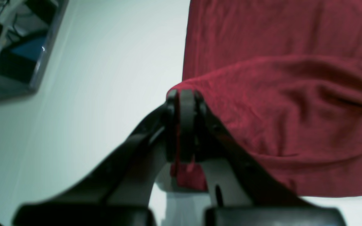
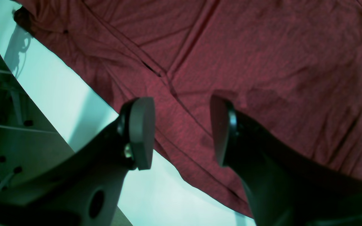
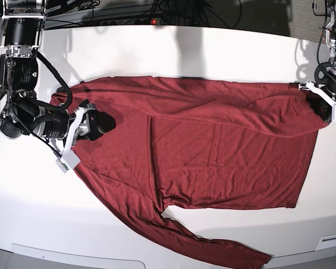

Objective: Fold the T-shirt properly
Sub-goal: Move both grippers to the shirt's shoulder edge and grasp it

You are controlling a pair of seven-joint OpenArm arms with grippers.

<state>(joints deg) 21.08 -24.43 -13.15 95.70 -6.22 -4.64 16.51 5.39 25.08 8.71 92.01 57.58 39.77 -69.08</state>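
Note:
The maroon T-shirt (image 3: pixel 224 145) lies spread on the white table (image 3: pixel 173 50), with one long sleeve (image 3: pixel 213 246) trailing toward the front edge. My left gripper (image 3: pixel 323 109) is at the shirt's right end. In the left wrist view this gripper (image 1: pixel 182 100) is shut on a raised fold of the shirt's edge (image 1: pixel 278 110), with red fabric showing between the fingers. My right gripper (image 3: pixel 101 120) is at the shirt's left end. In the right wrist view it (image 2: pixel 181 131) is open and empty, well above the shirt (image 2: pixel 262 62).
Cables and a power strip (image 3: pixel 151 21) run along the table's far edge. A dark framed object (image 1: pixel 11 53) sits beyond the table edge in the left wrist view. The table's front edge (image 3: pixel 73 252) curves close under the trailing sleeve.

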